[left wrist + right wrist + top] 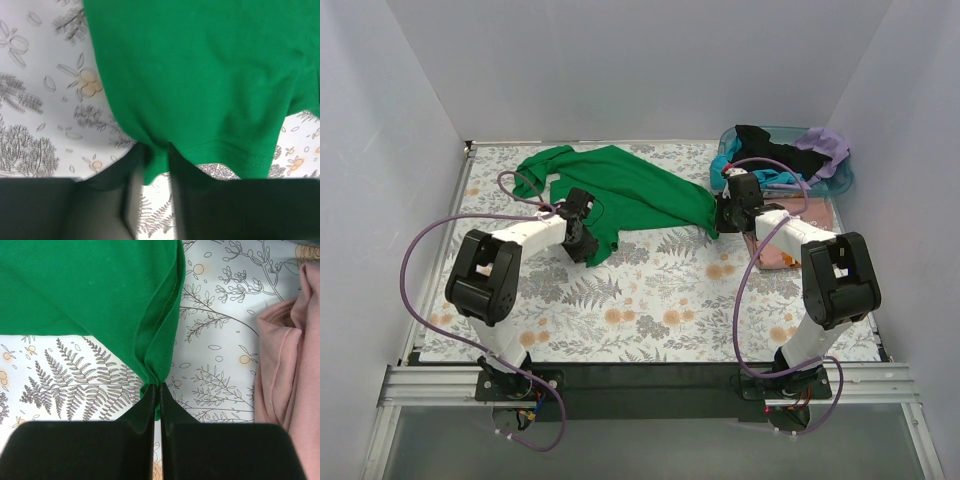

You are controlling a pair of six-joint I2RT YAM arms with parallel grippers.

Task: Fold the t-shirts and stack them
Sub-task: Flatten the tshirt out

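Observation:
The bright green t-shirt (620, 190) lies stretched and partly bunched across the back middle of the table. My left gripper (582, 240) is closing on the shirt's near-left hem, seen in the left wrist view (157, 160) with green cloth (200, 75) between the jaws. My right gripper (728, 215) is shut on the shirt's right corner; the right wrist view (159, 386) shows a gathered fold of green cloth (100, 290) between closed jaws. A salmon-pink t-shirt (780, 252) lies by the right arm, also at the right edge of the right wrist view (295, 360).
A clear bin (838, 185) at the back right holds black (760, 145), teal (775, 178) and lavender (825, 148) shirts. The table has a floral-print cover (660, 300). White walls enclose the left, back and right sides.

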